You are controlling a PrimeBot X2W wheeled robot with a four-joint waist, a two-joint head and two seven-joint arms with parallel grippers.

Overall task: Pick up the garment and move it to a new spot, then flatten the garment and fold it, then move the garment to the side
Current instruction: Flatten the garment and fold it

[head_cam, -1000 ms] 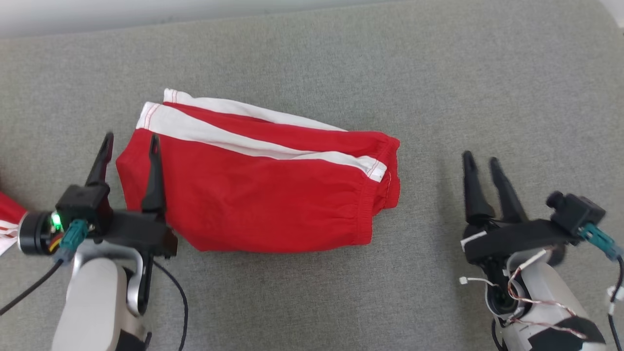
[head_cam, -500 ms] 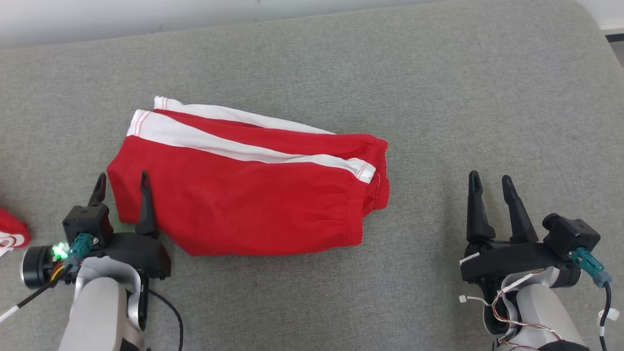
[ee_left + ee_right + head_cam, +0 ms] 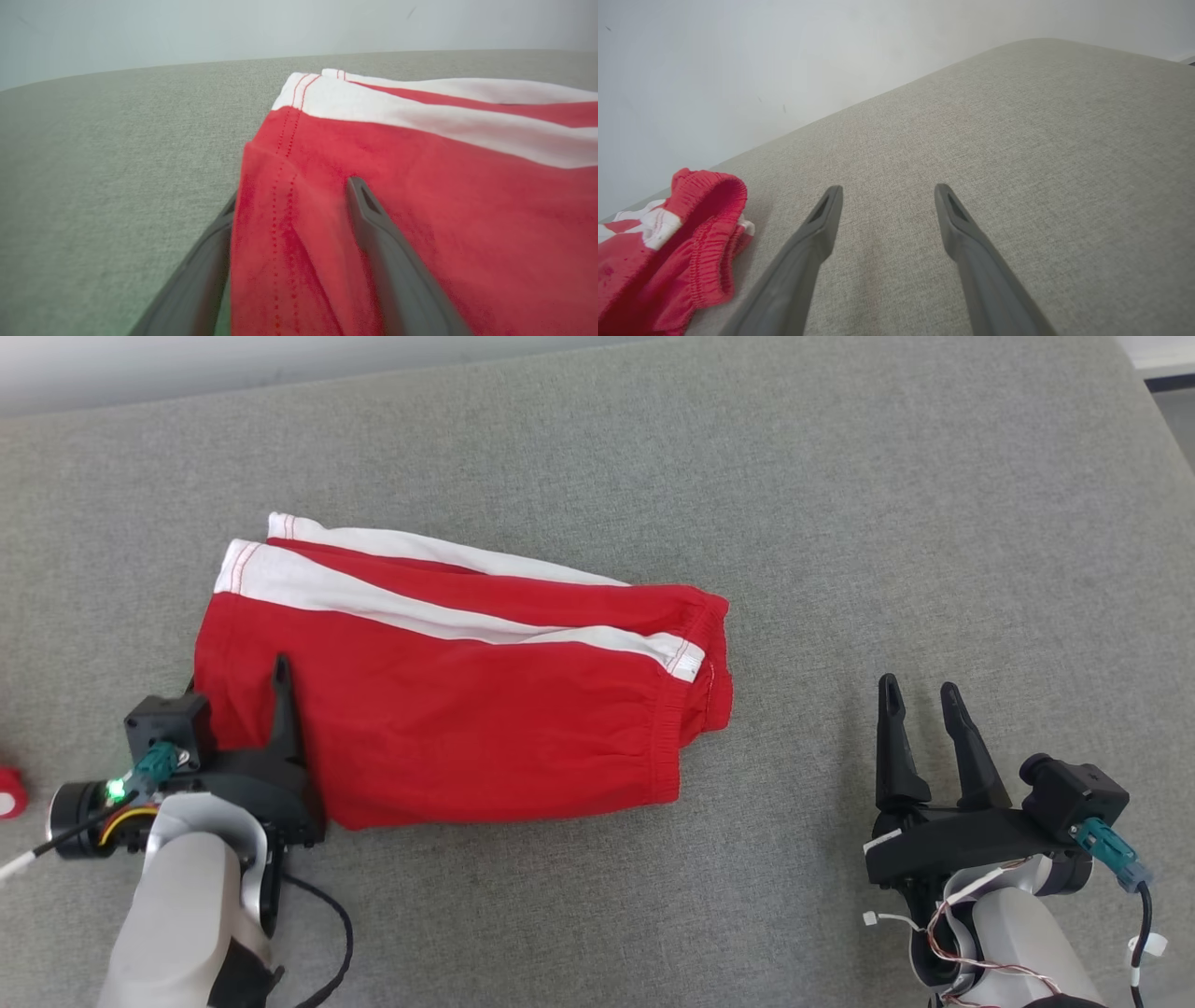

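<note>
As shorts [image 3: 467, 709] look light, limp, I favour pinching hem [image 3: 285, 140] straddled by left claw [image 3: 293, 196], wide, ungripped; right claw [image 3: 920, 684] gapes empty.

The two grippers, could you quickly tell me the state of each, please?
Left gripper: open, straddling the red shorts' edge.
Right gripper: open, empty.

No text, label, brand, number or sign can be read anywhere in view. The red and white garment [image 3: 448, 709] shows only plain cloth, white stripes and rows of stitching, with no legible tag or print on its visible faces
</note>
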